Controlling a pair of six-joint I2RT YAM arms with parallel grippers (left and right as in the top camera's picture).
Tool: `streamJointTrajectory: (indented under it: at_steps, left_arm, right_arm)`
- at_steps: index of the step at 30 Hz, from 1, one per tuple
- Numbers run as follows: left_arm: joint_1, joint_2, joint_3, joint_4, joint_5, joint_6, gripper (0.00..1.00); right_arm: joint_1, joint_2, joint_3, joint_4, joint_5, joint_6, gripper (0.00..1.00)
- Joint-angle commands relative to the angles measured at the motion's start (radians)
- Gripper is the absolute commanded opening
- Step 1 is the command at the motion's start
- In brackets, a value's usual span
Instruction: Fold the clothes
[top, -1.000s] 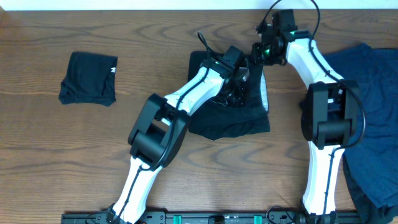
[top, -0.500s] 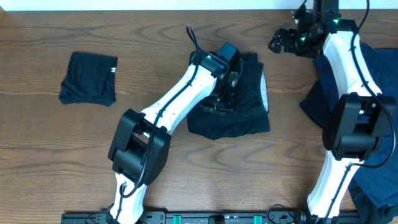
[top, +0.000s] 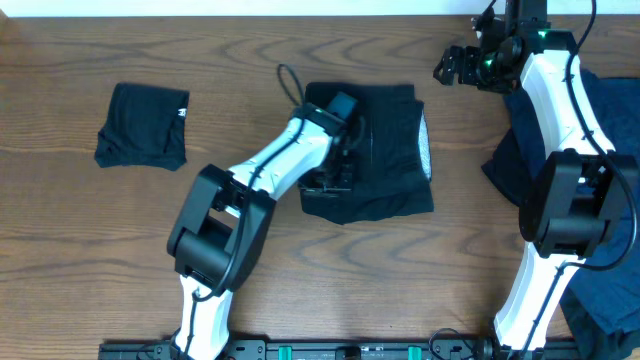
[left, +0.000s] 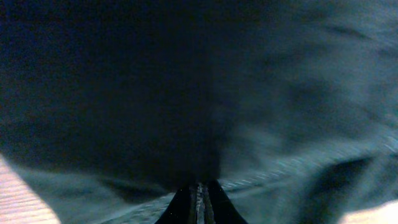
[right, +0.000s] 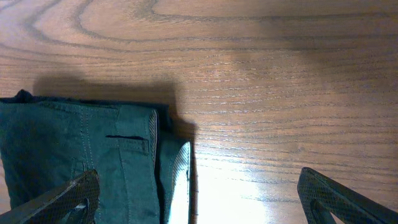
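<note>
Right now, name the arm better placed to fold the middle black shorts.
Left. The left gripper sits over the black shorts; the right gripper hangs open above the table, off their corner.

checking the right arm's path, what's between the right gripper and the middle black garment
Just bare table between the right gripper and the black garment; the overhead view shows it.

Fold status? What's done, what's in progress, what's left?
Done: the small black garment at the table's left lies in a compact folded square. In hand: the middle black garment looks partly folded, and the left gripper is down on it, fingers shut. The right gripper is open over bare wood, holding nothing. Left: the navy pile at the right edge lies unfolded.
</note>
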Motion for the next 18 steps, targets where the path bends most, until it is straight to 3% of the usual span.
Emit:
streamJointTrajectory:
  at_steps: [1,5,12,18]
  left_arm:
    - [0.057,0.016,-0.027,-0.013,-0.029,-0.056,0.07]
    - [0.111,0.016,-0.040,-0.016,-0.048,-0.056,0.07]
    - [0.214,0.016,-0.044,0.069,-0.239,0.003,0.07]
    - [0.320,0.017,-0.044,0.309,-0.264,0.077,0.07]
  right_arm:
    - [0.000,-0.004,0.008,-0.001,0.000,0.001,0.99]
    - [0.000,-0.004,0.008,-0.001,0.000,0.001,0.99]
    - [0.000,-0.005,0.008,-0.001,0.000,0.001,0.99]
    - [0.000,-0.004,0.008,-0.001,0.000,0.001,0.99]
